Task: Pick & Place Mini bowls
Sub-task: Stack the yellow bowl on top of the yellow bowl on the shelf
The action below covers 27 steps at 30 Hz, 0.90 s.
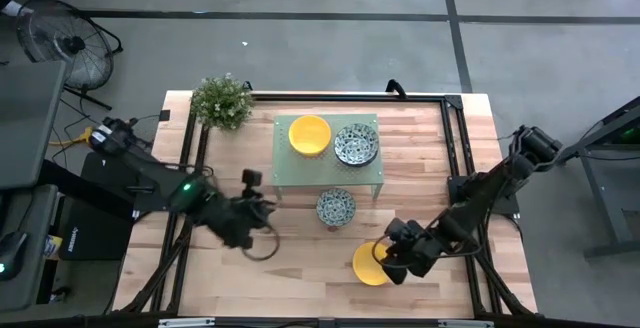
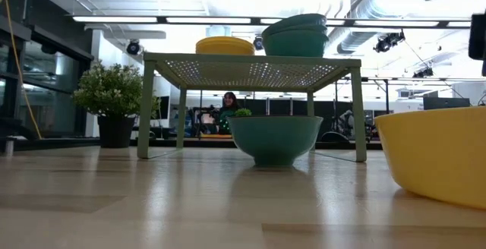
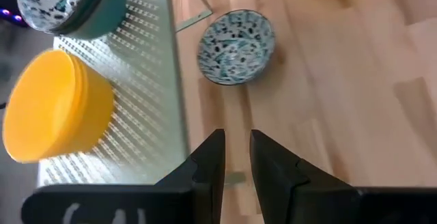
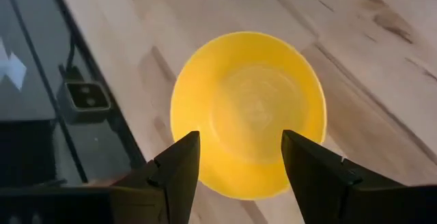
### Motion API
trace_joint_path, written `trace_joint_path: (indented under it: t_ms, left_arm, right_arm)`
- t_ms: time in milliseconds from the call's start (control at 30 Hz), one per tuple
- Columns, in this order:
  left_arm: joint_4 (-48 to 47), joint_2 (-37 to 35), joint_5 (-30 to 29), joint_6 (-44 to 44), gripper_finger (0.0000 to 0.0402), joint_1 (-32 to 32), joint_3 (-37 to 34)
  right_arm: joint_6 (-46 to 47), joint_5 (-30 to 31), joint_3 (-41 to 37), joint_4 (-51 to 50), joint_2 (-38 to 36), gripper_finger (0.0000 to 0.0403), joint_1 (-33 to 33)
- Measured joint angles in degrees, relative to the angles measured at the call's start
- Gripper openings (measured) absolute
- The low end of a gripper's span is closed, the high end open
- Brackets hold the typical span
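Two stacks up, two bowls left on the desk.
Right claw [image 4: 239, 162] spread over the yellow bowl [image 1: 368, 264]; left claw [image 3: 237, 157] narrow, empty, near the patterned bowl [image 1: 336, 207].

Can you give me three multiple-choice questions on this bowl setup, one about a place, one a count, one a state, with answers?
1. Where does the loose patterned bowl sit?
A. on the wooden table in front of the green perforated stand
B. on top of the stand
C. beside the plant

2. How many yellow bowl stacks or bowls show in the high view?
A. one
B. two
C. four

3. What state is the right end effector in?
A. shut on a patterned bowl
B. open over the yellow bowl on the table
C. out of view

Answers: 1 A, the high view shows it on bare wood by the stand's front edge. 2 B, one on the stand, one on the table. 3 B, its fingers stand apart above the bowl.
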Motion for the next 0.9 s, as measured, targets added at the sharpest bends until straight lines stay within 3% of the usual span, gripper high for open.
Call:
trace_joint_path:
  t_ms: [133,333,900]
  left_arm:
    - [2.37,-2.41,-2.94,-5.25,0.0065,-5.22,-4.63]
    - [3.14,-2.44,-4.00,-8.67,0.0065,-8.92,-5.74]
    - [6.22,-2.37,-3.74,-11.03,0.0065,-9.41,-5.74]
  right_arm:
    - [3.21,-4.47,0.00,-2.25,0.36,0.0195,-2.36]
    - [5.86,-9.59,0.00,-6.75,1.60,0.0195,-3.73]
    - [9.40,-13.60,0.00,-7.94,7.27,0.0194,-3.73]
